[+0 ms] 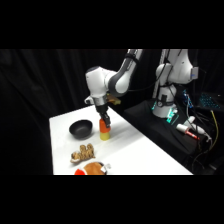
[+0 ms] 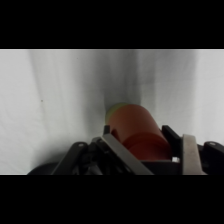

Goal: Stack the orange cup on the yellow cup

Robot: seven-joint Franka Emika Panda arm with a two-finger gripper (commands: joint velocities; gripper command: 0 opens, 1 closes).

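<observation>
In the side view the orange cup [image 1: 102, 125] sits on top of the yellow cup [image 1: 105, 135], near the middle of the white table [image 1: 135, 150]. My gripper [image 1: 103, 118] comes down from above and is shut on the orange cup. The wrist view shows the orange cup [image 2: 136, 129] between my two fingers [image 2: 119, 150], filling my gripper [image 2: 140, 136]. Just beyond it, a sliver of the yellow cup [image 2: 117, 106] peeks out.
A black bowl [image 1: 81, 129] stands just left of the cups. Toward the front lie a tan toy with dark marks and a brown toy with a red part. Cables and equipment [image 1: 190, 127] lie on the black surface to the right.
</observation>
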